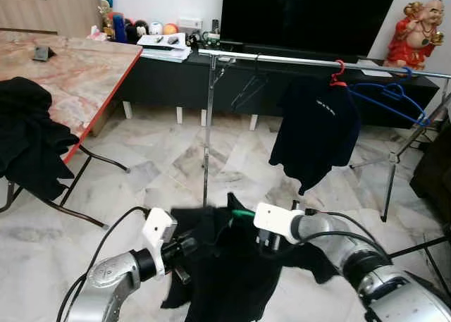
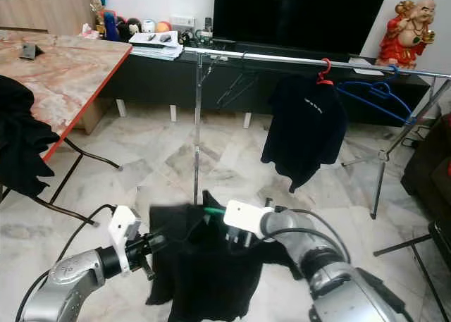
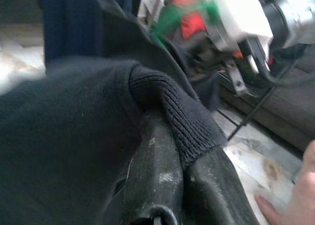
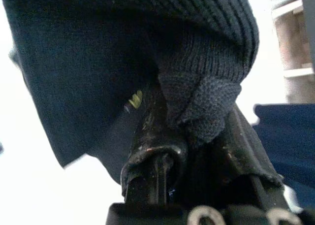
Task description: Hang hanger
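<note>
Green hanger [image 1: 243,213] sits inside the black sweater [image 1: 225,273], held low between both arms, well short of the rail [image 1: 317,63].

Eye views: left gripper [image 1: 184,255] at the sweater's left edge, right gripper [image 1: 271,248] near the collar. Open marble floor [image 1: 162,174] ahead; desk [image 1: 70,75] edge to the left; bare rail left of the black hanger [image 1: 248,88].

Left wrist: jaws pinching ribbed hem.

Right wrist: jaws pinching knit fold.

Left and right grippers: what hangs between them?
In the left eye view, a black garment on a green hanger spans from the left gripper to the right gripper, both pinching its knit edge.
</note>
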You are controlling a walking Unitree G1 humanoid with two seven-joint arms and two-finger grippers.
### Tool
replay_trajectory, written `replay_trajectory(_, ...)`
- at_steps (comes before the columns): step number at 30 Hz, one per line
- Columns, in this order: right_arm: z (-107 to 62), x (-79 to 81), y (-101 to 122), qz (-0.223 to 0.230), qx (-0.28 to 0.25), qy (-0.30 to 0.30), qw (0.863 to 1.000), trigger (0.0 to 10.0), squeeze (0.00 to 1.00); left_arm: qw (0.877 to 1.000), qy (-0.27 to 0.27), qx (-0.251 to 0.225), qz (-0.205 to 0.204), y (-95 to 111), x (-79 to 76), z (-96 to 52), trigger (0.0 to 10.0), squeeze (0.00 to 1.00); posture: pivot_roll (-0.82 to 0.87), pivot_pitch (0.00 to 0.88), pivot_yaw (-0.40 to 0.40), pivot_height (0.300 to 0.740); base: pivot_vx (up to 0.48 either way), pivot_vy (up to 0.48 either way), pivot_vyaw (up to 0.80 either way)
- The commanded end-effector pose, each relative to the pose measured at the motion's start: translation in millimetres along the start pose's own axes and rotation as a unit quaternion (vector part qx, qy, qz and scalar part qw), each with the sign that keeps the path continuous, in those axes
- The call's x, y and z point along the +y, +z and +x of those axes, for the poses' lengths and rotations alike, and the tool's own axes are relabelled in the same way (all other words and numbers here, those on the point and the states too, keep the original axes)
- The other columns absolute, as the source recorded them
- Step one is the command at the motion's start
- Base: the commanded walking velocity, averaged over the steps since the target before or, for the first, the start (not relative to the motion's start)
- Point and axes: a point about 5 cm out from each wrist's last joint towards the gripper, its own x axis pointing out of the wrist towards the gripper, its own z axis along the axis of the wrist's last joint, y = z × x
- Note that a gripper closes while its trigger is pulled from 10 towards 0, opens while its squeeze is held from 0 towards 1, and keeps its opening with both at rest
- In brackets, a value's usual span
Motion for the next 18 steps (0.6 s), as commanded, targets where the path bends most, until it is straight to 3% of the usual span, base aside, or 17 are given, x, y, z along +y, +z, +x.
replay_trajectory(1, 0.1, -5.7, 8.7, 0.039, -0.028, -0.015, 0.999, 0.0, 0.00, 0.999, -0.032, 0.001, 0.003, 1.9, -10.3, 7.0, 0.0, 0.00, 0.07, 0.036, -0.106, 0.740, 0.000, 0.000, 0.00)
replay_trajectory(6, 10.7, 10.2, 27.8, 0.115, -0.081, 0.012, 0.990, 0.0, 0.00, 0.998, -0.056, 0.010, -0.002, 0.4, -20.0, 14.7, 0.0, 0.00, 0.06, 0.037, -0.101, 0.740, 0.000, 0.000, 0.00)
replay_trajectory(11, 21.9, 26.9, 37.3, 0.144, -0.077, -0.002, 0.987, 0.0, 0.00, 0.996, -0.091, 0.004, -0.005, 7.9, -33.6, 27.1, 0.0, 0.00, 0.06, 0.036, -0.101, 0.740, 0.000, 0.000, 0.00)
replay_trajectory(17, 22.9, 23.1, 46.5, 0.187, -0.101, -0.016, 0.977, 0.0, 0.00, 0.995, -0.095, 0.023, 0.009, 2.3, -35.8, 29.4, 0.0, 0.00, 0.06, 0.036, -0.101, 0.740, 0.000, 0.000, 0.00)
replay_trajectory(18, 22.2, 20.3, 47.5, 0.190, -0.104, -0.020, 0.976, 0.0, 0.00, 0.994, -0.104, 0.029, 0.003, -0.5, -38.3, 28.3, 4.8, 1.00, 0.07, 0.034, -0.096, 0.740, 0.000, 0.000, 0.00)
